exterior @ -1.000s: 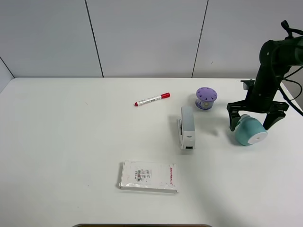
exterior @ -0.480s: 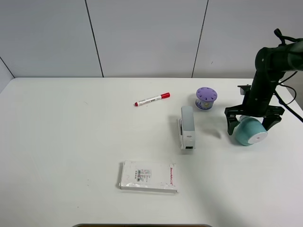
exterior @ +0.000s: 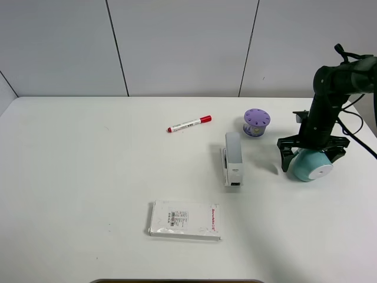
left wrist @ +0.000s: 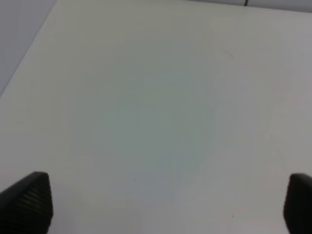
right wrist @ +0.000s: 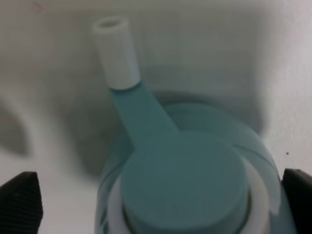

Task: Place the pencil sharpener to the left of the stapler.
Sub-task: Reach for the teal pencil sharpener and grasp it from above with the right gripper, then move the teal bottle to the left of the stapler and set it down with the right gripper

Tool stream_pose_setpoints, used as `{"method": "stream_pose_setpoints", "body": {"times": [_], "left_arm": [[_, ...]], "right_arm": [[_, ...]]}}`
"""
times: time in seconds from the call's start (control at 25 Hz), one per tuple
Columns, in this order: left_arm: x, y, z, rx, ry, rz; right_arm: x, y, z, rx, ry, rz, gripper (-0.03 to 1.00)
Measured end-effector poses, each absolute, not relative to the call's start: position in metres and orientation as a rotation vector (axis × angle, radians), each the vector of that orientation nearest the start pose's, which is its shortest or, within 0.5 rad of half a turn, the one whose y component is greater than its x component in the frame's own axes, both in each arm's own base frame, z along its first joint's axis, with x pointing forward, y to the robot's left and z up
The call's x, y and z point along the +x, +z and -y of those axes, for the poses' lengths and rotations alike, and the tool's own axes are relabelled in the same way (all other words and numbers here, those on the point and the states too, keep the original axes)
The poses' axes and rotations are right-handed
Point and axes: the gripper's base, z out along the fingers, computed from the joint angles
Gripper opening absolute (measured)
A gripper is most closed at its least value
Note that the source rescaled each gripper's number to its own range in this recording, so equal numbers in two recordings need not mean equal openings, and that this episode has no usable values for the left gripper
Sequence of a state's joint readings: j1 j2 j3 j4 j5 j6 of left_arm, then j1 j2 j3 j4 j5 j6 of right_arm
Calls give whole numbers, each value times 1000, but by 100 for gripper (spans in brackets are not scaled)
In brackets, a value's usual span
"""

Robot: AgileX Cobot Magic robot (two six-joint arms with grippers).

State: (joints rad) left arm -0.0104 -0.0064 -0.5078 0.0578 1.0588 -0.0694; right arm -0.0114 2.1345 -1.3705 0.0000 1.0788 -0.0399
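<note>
Exterior high, right claw (exterior: 313,161) spread wide, holding nothing, pencil sharpener (exterior: 308,168) between its fingers

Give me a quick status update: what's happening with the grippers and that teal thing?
Left gripper open, over bare table. Right gripper open, straddling pencil sharpener. Sharpener on table, right of stapler. Stapler lies across the direct path left.

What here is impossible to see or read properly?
- Print on the white box: too small in the high view.
- Pencil sharpener: its back is hidden by the right gripper in the high view; the right wrist view's edge cuts off its body.
- Left gripper: only the tips of its fingers show in its wrist view; absent from the high view.
</note>
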Motion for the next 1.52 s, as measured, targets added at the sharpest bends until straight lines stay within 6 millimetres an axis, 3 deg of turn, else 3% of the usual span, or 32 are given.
{"method": "stream_pose_setpoints", "body": {"times": [0.24, 0.6, 0.84, 1.52], "left_arm": [[-7, 280, -5, -63, 19, -2026], [-7, 280, -5, -63, 19, -2026], [-7, 280, -5, -63, 19, -2026], [-7, 280, -5, -63, 19, -2026]], "right_arm": [[376, 107, 4, -56, 9, -3339, 76], [375, 107, 4, -58, 10, -3344, 35], [375, 107, 5, -57, 10, -3345, 0], [375, 107, 5, -57, 10, -3346, 0]]}}
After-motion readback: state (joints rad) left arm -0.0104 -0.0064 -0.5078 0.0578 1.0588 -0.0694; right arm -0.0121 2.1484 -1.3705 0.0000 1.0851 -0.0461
